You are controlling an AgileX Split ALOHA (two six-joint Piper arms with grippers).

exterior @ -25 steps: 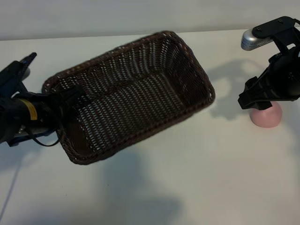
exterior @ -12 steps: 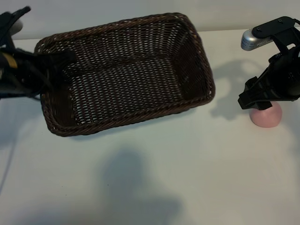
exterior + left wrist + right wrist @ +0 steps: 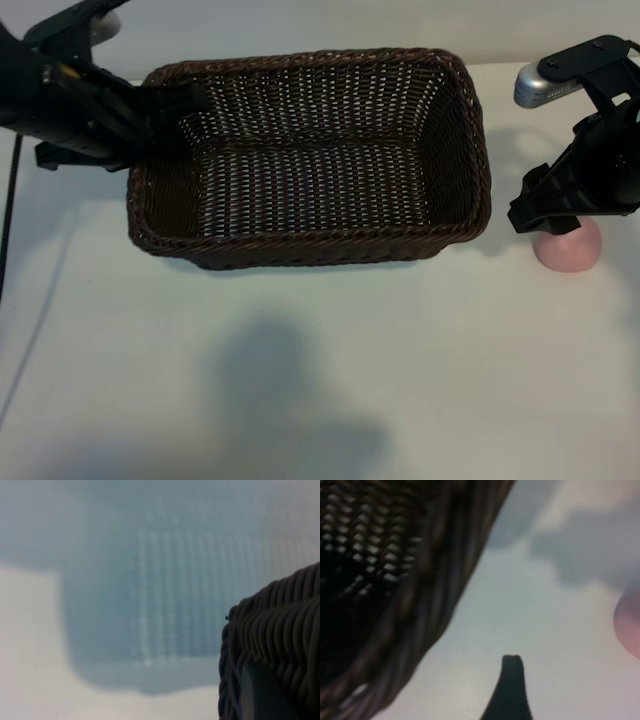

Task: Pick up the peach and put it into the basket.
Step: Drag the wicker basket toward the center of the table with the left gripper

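The dark-brown wicker basket point(image 3: 310, 165) lies level across the middle of the exterior view. My left gripper point(image 3: 165, 100) is shut on the braided rim at its left end. In the left wrist view that rim point(image 3: 280, 645) fills one corner, with the basket's latticed shadow on the table beyond. The pale-pink peach point(image 3: 572, 250) rests on the table right of the basket. My right gripper point(image 3: 548, 222) hangs open just over it, partly covering it. The right wrist view shows one dark finger point(image 3: 512, 685), the peach point(image 3: 631, 627) at the frame's edge and the basket's wall point(image 3: 400, 580).
The white table point(image 3: 330, 380) stretches bare in front of the basket, with a soft shadow on it. A grey camera housing point(image 3: 545, 80) sits on the right arm's wrist. The table's far edge meets a pale wall behind the basket.
The left arm has swung the basket from a tilted, skewed pose round to level and shifted it rightward, closer to the peach. The right arm and the peach have not moved.
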